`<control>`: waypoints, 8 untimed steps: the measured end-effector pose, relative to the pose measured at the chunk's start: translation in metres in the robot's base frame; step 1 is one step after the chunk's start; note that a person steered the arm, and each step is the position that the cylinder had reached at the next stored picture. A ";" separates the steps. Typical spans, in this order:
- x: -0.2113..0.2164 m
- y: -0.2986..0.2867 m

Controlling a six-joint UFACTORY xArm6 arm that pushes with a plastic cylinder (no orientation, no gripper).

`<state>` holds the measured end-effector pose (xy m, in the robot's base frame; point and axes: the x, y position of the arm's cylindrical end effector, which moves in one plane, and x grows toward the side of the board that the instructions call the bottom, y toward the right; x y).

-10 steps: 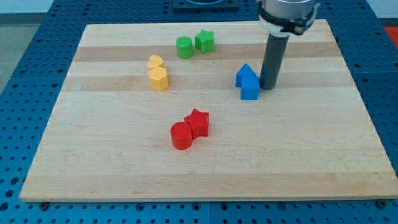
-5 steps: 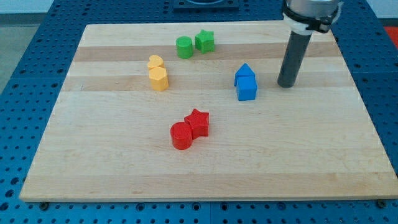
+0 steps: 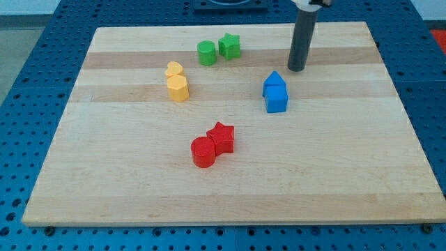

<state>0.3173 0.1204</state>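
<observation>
My tip (image 3: 297,68) rests on the wooden board (image 3: 348,160) in the view's upper right, touching no block. Nearest to it are two blue blocks just below and to its left: a house-shaped one (image 3: 274,82) pressed against a blue cube (image 3: 277,100). A green cylinder (image 3: 206,53) and a green star (image 3: 229,46) sit side by side to the tip's left near the view's top. Two yellow blocks, a small one (image 3: 173,69) and a hexagonal one (image 3: 178,88), stand together further left. A red cylinder (image 3: 203,152) and a red star (image 3: 221,137) touch near the board's middle.
Blue perforated table surface (image 3: 21,104) surrounds the board on all sides.
The tip first slid right away from the blue blocks, then swung up and left to a spot above them. The blue blocks have moved slightly left.
</observation>
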 end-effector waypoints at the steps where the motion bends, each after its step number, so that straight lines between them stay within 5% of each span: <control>1: -0.030 0.000; 4: -0.085 -0.054; 6: -0.084 -0.120; 8: -0.045 -0.125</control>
<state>0.2724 -0.0045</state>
